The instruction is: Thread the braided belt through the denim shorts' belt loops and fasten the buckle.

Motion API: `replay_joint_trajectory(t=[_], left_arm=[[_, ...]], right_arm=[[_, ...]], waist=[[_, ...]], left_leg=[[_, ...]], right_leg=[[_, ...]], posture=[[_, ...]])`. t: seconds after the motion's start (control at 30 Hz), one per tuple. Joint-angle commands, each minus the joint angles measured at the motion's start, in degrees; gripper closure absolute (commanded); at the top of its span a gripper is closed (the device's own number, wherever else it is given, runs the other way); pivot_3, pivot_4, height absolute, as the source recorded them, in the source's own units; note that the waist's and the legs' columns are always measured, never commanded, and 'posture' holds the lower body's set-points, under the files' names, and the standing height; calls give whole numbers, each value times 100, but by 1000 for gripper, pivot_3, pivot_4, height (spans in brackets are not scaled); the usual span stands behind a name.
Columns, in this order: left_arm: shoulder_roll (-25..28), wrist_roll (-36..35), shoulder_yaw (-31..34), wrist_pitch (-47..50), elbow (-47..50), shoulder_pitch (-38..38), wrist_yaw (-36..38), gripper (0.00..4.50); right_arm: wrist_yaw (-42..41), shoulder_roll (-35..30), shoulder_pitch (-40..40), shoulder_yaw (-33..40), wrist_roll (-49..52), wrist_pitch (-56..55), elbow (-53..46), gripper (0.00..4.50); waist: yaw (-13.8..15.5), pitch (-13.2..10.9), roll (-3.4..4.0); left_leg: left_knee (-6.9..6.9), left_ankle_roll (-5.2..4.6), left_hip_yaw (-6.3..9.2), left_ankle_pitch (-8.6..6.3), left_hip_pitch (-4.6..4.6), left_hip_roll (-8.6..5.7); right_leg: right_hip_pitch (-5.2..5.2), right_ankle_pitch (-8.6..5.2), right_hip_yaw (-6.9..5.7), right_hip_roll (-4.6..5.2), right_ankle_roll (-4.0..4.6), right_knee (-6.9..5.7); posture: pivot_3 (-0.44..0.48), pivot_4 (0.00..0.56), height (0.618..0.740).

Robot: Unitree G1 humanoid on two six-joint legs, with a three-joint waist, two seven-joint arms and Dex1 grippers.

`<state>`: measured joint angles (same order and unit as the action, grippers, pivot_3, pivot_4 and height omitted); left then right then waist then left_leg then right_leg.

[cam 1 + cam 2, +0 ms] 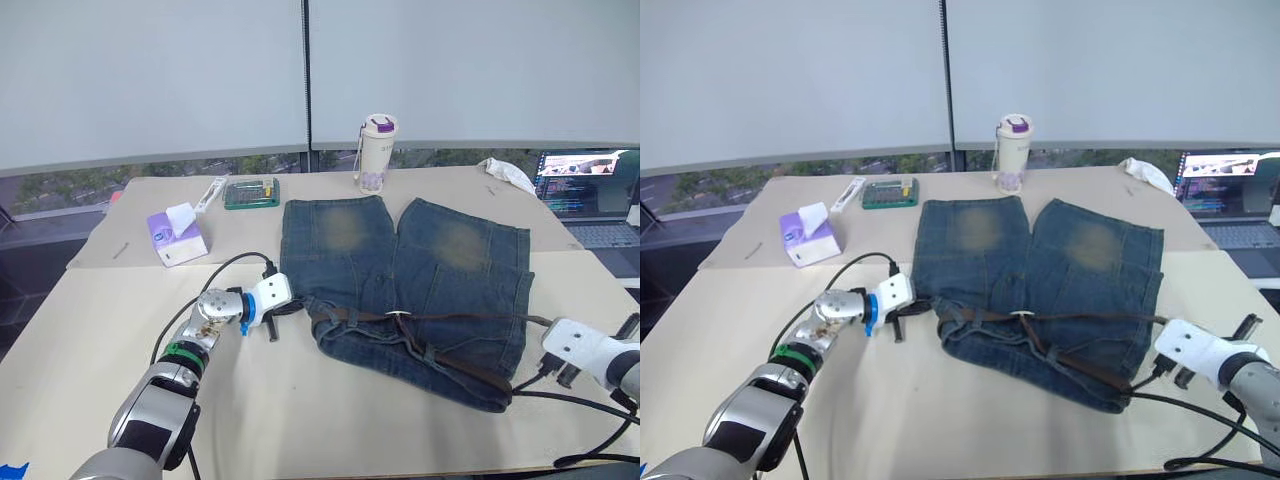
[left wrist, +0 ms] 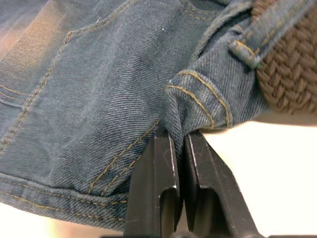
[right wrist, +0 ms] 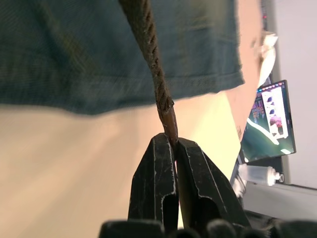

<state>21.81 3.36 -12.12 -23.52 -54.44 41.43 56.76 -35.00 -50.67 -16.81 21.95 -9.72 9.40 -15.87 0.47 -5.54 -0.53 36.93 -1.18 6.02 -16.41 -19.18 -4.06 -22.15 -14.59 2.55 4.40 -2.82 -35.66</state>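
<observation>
Belt [image 1: 440,322] lies along the waistband of the shorts [image 1: 410,280] mid-table, so I've got 2 anchors: left gripper [image 2: 179,148] pinching the waistband corner to keep the denim from sliding, right gripper [image 3: 176,146] clamped on the tapered tip to pull. Can't really make out the buckle [image 1: 398,316], and which loops are threaded is anyone's guess.

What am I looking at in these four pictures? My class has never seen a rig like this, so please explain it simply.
A two-armed robot works at a table. Two pictures come from cameras in its head; the other two come from cameras on its wrists. Denim shorts lie flat, with a braided belt along the waistband. The left gripper pinches a corner of the waistband. The right gripper pinches the belt's tapered tip. Behind stand a tissue box, a bottle and a laptop.
</observation>
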Motion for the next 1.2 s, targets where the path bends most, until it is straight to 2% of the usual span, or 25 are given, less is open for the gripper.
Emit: replay_joint_trajectory(t=[0.03, 0.2, 0.33, 0.43, 0.53, 0.6, 0.67, 0.8, 0.93, 1.03, 1.2], left_arm=[[52, -362, 218, 264, 230, -103, 457, 3024], [237, -1024, 451, 902, 1103, -249, 1389, 1338], [648, -1337, 364, 1706, 1955, -490, 2215, 22], [746, -1582, 366, 2253, 2532, -585, 2492, 22], [503, -1863, 444, 2626, 3032, -626, 2345, 22], [113, -1948, 450, 2757, 3283, -617, 1953, 22], [-385, -1767, 386, 2581, 3313, -586, 1368, 22], [-789, -1167, 24, 2116, 3158, -609, 768, 22], [-738, -387, -341, 1369, 2651, -479, 246, 22], [-720, 16, -304, 1048, 2165, -295, -493, 22], [-295, 587, -595, 656, 1989, -456, -693, 22]], right_arm=[[-756, 53, -141, 306, 953, 600, -794, 3376], [-1583, -8, -641, 814, 1958, 1656, -1581, 1656], [-1692, 171, -579, 1000, 2697, 2228, -1996, 313], [-1808, 251, -672, 893, 2958, 2309, -2127, 313], [-1729, 458, -662, 699, 3123, 2264, -2156, 313], [-1513, 593, -606, 296, 2738, 1837, -1966, 313], [-1138, 569, -521, -301, 1923, 1225, -1562, 313], [-683, 509, -366, -721, 1095, 499, -969, 313], [-344, 391, -261, -713, 596, 135, -435, 313], [-227, 321, -278, -638, 439, 57, -210, 313], [-195, 320, -320, -653, 408, 33, -78, 313]], waist=[[-5, 0, 2], [28, -1, 1], [4, -2, 0], [4, -2, 3], [41, -3, 0], [75, -4, -1], [94, -3, -3], [73, -3, -3], [29, -2, -3], [51, -3, -6], [58, 0, -9]], left_leg=[[0, 0, 0, 0, -1, 0], [4, -5, 5, -3, -11, -2], [3, -8, 7, -4, -7, 1], [0, -10, 7, -6, -4, 4], [2, -10, 9, -6, -7, 2], [5, -10, 11, -6, -9, 0], [8, -10, 11, -6, -9, -1], [5, -2, 4, -2, -10, -4], [0, 5, 1, 2, -1, 1], [1, 3, 1, 1, -1, -3], [2, -1, 4, -1, 1, -3]], right_leg=[[0, 0, 0, 0, 0, 0], [0, 1, -5, 5, 1, 1], [0, 1, -5, 4, 1, 0], [0, 0, -4, 3, 2, 0], [1, 1, -6, 6, 2, 3], [4, 1, -6, 12, 1, 8], [5, 1, -5, 15, 1, 15], [2, 1, 0, 7, 2, 22], [5, 2, 5, 2, 3, 21], [10, 2, 3, 4, 3, 24], [21, 8, 2, 5, 3, 40]], posture=[[0, 150, 740], [0, 150, 740], [0, 150, 740], [0, 150, 740], [0, 150, 740], [0, 150, 740], [0, 150, 740], [0, 150, 740], [0, 150, 740], [0, 150, 740], [0, 150, 740]])
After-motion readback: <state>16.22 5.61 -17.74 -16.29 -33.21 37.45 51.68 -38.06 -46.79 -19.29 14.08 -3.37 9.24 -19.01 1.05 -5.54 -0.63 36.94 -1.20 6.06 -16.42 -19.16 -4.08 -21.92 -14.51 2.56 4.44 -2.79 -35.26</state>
